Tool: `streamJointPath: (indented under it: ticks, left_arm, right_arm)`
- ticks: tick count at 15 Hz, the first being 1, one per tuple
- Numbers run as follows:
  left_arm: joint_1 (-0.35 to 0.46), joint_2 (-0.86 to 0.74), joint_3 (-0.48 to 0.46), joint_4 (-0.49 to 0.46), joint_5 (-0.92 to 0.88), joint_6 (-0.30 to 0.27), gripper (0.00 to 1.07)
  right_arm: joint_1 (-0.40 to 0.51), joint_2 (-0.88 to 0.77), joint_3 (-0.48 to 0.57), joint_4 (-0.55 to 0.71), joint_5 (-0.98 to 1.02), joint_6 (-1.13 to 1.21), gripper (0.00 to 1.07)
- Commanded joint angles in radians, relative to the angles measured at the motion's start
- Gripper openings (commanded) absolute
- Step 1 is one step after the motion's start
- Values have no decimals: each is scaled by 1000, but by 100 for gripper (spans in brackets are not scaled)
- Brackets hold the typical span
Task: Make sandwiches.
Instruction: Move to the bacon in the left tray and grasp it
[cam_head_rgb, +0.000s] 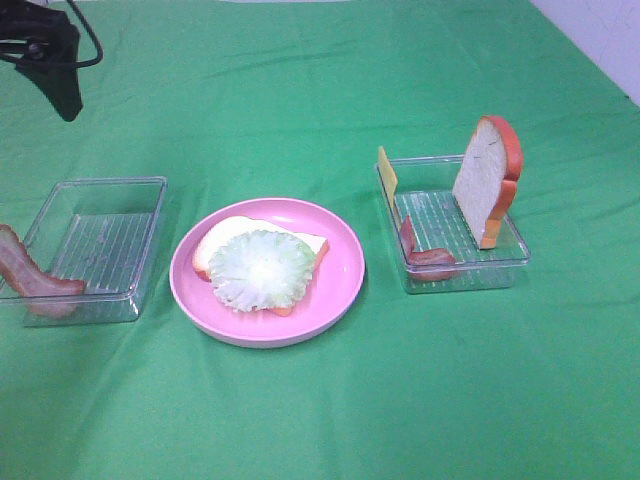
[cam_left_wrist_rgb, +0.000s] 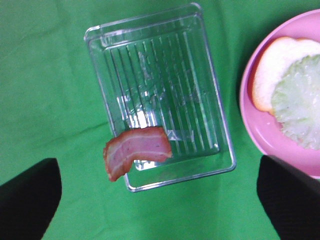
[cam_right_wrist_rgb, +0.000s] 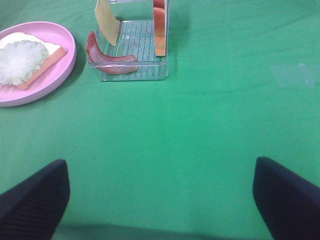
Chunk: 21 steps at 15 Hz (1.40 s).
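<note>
Left fingers (cam_left_wrist_rgb: 30, 197): spread, nothing grasped.
Right fingers (cam_right_wrist_rgb: 35, 200): spread, nothing grasped.
Sandwich (cam_head_rgb: 262, 268): laid on plate (cam_head_rgb: 345, 262), right of left fingers, ahead-left of right fingers.
Below left fingers: tray (cam_left_wrist_rgb: 150, 65), bacon (cam_left_wrist_rgb: 135, 150) draped over rim.
Ahead of right fingers: second tray (cam_right_wrist_rgb: 140, 50), set beside plate.

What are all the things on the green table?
cloth: 1, green, covers the table
plate: 1, pink, in the middle
flat bread: 1, white with orange crust, lying on the plate
lettuce: 1, pale green, on the flat bread
left tray: 1, clear, left of the plate
left bacon: 1, pink-red, draped over the left tray's edge
right tray: 1, clear, right of the plate
standing bread: 1, white with orange crust, upright in the right tray
cheese: 1, yellow, at the right tray's plate-side end
right bacon: 1, red, in the right tray
left hand: 1, black, open, above the left tray
right hand: 1, black, open, above bare cloth
</note>
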Motion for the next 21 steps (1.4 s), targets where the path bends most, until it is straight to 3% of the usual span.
streamJointPath:
  ticks: [1, 5, 17, 21]
  left_arm:
    - [38, -29, 69, -10, 97, -4, 101]
    - [72, -30, 166, -43, 71, 3, 101]
    - [72, 95, 170, 12, 2, 4, 100]
    - [176, 158, 170, -96, -18, 9, 100]
  right_arm:
    - [-6, -25, 3, 6, -8, 3, 95]
    - [-6, -25, 3, 5, -8, 3, 95]
    - [-6, -25, 3, 5, -8, 3, 95]
    - [-6, -25, 3, 6, -8, 3, 95]
